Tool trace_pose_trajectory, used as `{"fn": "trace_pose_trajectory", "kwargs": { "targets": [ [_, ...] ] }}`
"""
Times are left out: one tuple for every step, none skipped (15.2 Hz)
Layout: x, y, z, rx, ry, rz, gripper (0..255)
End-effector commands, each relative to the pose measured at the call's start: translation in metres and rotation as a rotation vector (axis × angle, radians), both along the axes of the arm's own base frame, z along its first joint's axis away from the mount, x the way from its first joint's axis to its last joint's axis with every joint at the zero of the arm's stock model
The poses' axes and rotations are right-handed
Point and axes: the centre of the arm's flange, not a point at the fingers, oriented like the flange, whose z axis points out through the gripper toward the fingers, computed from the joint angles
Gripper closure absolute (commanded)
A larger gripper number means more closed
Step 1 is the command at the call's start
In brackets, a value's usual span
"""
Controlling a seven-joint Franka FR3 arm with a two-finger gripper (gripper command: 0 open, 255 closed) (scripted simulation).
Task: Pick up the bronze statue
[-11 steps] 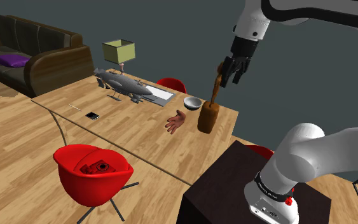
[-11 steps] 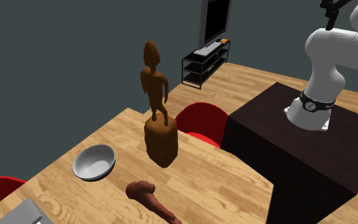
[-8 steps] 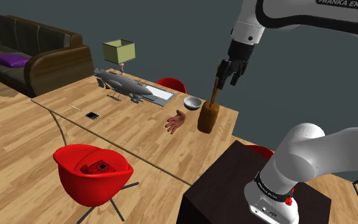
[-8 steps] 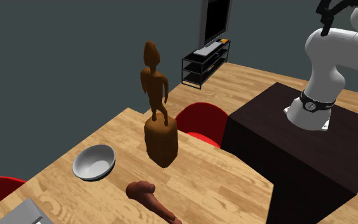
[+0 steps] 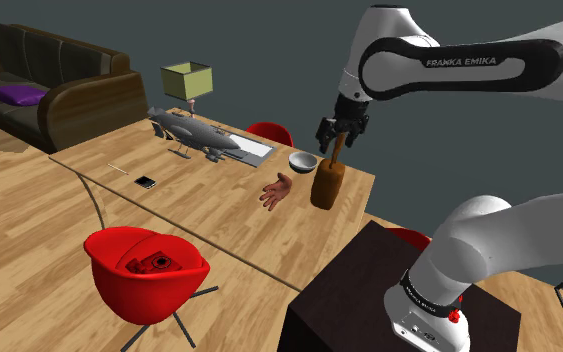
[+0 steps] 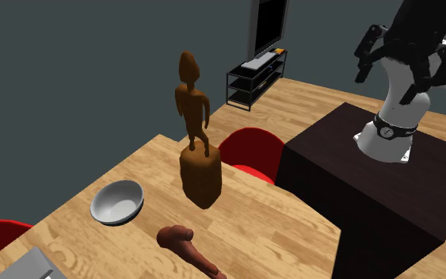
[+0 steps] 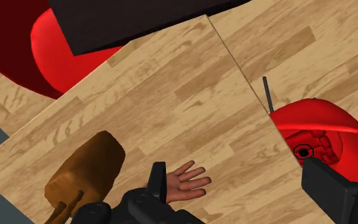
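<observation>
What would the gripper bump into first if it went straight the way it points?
Probably the wooden table, close beside the model hand. The gripper is open, and the brown statue sits off to one side.

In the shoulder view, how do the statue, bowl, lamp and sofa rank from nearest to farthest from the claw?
1. Statue, just below the claw.
2. Bowl, beside the statue.
3. Lamp, farther to the view's left.
4. Sofa, at the upper left corner.

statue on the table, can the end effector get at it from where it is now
Probably yes. The open end effector hangs off to one side of the statue, nothing between them. The bowl and the model hand lie apart from its base, so the way looks free.
</observation>
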Motion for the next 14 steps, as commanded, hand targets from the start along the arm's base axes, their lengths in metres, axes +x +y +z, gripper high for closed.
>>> {"fn": "trace_pose_trajectory", "kwargs": {
  "targets": [
    [0.012,-0.004,-0.018,-0.033,-0.025,-0.053,0],
    [0.019,-0.007,-0.028,-0.050,-0.035,-0.079,0],
    [0.025,-0.010,-0.037,-0.066,-0.045,-0.106,0],
    [0.032,-0.014,-0.046,-0.082,-0.055,-0.132,0],
    [0.038,-0.018,-0.055,-0.098,-0.065,-0.158,0],
    [0.044,-0.023,-0.063,-0.114,-0.075,-0.184,0],
    [0.051,-0.028,-0.072,-0.131,-0.085,-0.211,0],
    [0.057,-0.033,-0.081,-0.147,-0.095,-0.237,0],
    [0.063,-0.038,-0.089,-0.163,-0.105,-0.263,0],
    [0.070,-0.044,-0.097,-0.179,-0.115,-0.289,0],
    [0.076,-0.050,-0.105,-0.195,-0.125,-0.316,0],
    [0.082,-0.056,-0.113,-0.212,-0.135,-0.342,0],
    [0.088,-0.062,-0.121,-0.228,-0.145,-0.368,0],
    [0.094,-0.069,-0.128,-0.244,-0.155,-0.394,0]
  ]
}}
